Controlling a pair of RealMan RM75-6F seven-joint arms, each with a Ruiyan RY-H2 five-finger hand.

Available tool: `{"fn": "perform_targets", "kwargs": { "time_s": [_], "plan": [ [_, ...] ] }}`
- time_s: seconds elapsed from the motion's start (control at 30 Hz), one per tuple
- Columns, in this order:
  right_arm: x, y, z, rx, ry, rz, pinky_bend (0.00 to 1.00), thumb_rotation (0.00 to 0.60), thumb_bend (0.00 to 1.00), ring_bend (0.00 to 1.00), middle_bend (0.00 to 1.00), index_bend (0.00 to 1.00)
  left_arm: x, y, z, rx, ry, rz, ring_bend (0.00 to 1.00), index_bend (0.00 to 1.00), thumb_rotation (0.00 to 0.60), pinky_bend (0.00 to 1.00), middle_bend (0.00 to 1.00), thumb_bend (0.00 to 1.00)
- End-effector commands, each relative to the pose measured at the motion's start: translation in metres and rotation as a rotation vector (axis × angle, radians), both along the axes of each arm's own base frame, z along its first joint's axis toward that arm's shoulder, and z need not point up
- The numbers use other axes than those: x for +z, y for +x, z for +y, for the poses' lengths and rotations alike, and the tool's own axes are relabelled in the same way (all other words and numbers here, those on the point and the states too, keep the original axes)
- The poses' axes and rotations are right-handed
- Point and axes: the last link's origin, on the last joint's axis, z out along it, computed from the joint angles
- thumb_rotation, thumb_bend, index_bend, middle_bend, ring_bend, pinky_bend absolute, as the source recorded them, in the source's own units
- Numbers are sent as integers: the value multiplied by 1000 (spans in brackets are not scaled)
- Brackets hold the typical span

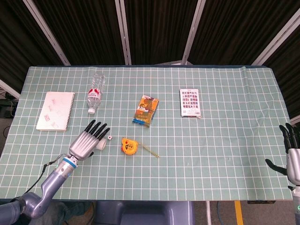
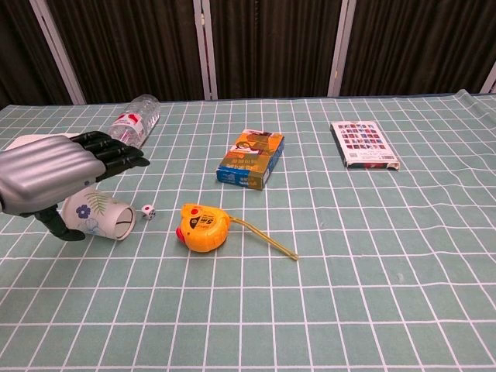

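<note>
Left robot hand (image 2: 48, 176) hovers flat, fingers spread and holding nothing, just above a paper cup (image 2: 99, 217) lying on its side on the tabletop (image 2: 372, 294), its mouth toward a small die (image 2: 146, 211) just beside it. The cup is judged light, thin-walled and easily crushed or rolled, best taken around its mid-body with gentle pressure; what it contains cannot be told, while the capped water bottle (image 2: 132, 124) also lies flat, apparently near empty. Right robot hand (image 1: 293, 157) waits at the right edge, fingers extended, empty.
</note>
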Motion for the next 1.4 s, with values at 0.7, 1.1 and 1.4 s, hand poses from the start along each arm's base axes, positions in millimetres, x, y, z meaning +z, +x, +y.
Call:
{"fn": "perform_targets", "kwargs": {
  "time_s": [0.7, 1.1, 1.4],
  "plan": [
    [-2, -1, -1, -4, 14, -3, 0, 600, 0, 0, 0, 0, -41, 30, -17, 38, 113, 187, 308, 365, 600, 405, 344, 0],
    [-3, -1, 0, -3, 17, -2, 0, 600, 0, 0, 0, 0, 7, 33, 2, 166, 174, -129, 423, 524, 600, 500, 474, 0],
    [-7, 0, -2, -8, 27, 6, 0, 600, 0, 0, 0, 0, 61, 25, 44, 441, -35, -1029, 401, 511, 600, 475, 446, 0]
  ]
}}
